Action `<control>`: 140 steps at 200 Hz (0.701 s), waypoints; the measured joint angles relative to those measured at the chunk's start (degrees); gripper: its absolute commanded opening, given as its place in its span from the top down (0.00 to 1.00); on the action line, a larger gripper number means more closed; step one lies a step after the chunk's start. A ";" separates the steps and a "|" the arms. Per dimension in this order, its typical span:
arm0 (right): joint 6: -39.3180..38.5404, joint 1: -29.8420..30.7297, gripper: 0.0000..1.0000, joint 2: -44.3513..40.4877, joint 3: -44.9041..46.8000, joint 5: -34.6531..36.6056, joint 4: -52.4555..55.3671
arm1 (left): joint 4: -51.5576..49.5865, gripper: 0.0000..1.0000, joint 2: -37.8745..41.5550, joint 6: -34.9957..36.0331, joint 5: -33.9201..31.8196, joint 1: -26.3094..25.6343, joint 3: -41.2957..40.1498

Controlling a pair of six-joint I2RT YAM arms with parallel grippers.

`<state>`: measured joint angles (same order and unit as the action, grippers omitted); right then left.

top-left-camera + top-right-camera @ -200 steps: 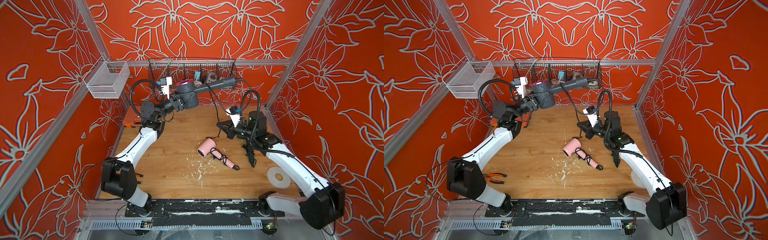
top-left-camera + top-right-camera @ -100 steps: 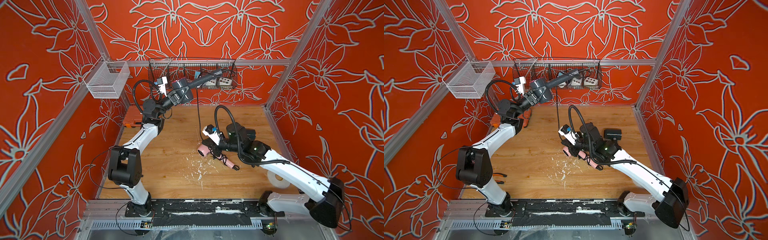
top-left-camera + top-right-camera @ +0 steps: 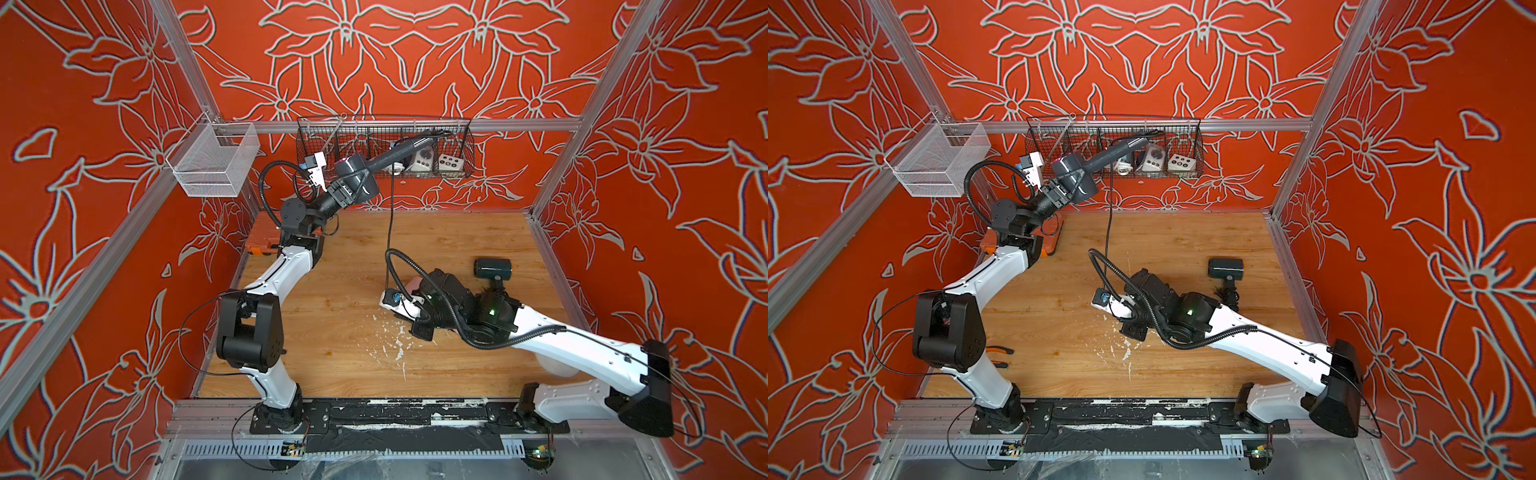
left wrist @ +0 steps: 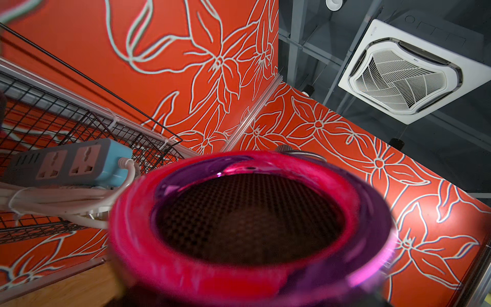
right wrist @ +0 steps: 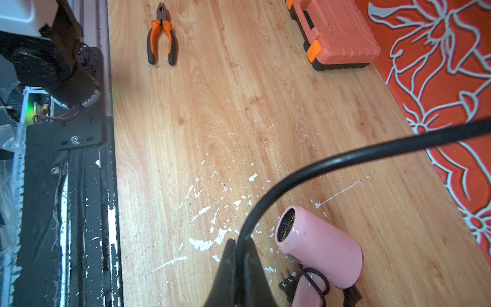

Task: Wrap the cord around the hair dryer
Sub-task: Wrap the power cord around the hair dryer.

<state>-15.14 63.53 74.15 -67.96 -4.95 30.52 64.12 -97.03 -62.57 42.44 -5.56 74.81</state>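
Lying under everything, one wooden tabletop [image 3: 353, 345] is carrying most of the things. Two arms are reaching over it, the left arm [image 3: 286, 266] raised toward the back wall and the right arm [image 3: 561, 340] stretched low across the middle.

Two baskets are hanging on the walls: a black basket [image 3: 307, 141] of wire on the back wall and a white basket [image 3: 208, 166] of mesh on the left wall. One orange case [image 5: 337, 32] is sitting in the far left corner.

Three dryers are showing. The left tool [image 3: 347, 193] is clamping the barrel of the grey dryer [image 3: 361, 176] and holding it in the air just in front of the black basket, with the handle pointing up at the basket's rim. The black dryer [image 3: 492, 268] is lying near the right wall. The pink dryer [image 5: 318, 247] is lying near the middle, mostly hidden under the right wrist in both top views.

One pair of pliers [image 5: 161, 40] is lying near the front left edge.

One black cord [image 3: 390, 216] is hanging from the grey dryer's handle straight down to the right tool [image 5: 239, 242], which is pinching it tight well above the tabletop, beside the pink dryer.
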 measured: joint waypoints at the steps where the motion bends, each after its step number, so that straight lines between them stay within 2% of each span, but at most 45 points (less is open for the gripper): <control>1: -0.04 0.09 1.00 0.04 -0.11 0.02 0.17 | -0.09 1.00 0.00 0.13 0.04 0.00 0.00; 46: -3.56 2.56 1.00 1.44 -9.97 3.30 10.64 | -5.05 1.00 0.26 6.25 3.17 -0.02 -0.35; 93: -8.61 2.73 1.00 0.76 -20.87 11.91 21.90 | -19.12 1.00 6.54 20.04 5.95 -1.05 -6.99; 140: -16.13 0.33 1.00 2.10 -34.25 22.27 27.61 | -33.18 1.00 12.33 33.90 8.63 -5.40 -8.98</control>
<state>-31.27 63.86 76.25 -102.21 17.32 58.13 30.94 -84.71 -28.67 51.07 -10.96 65.82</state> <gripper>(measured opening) 0.062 0.733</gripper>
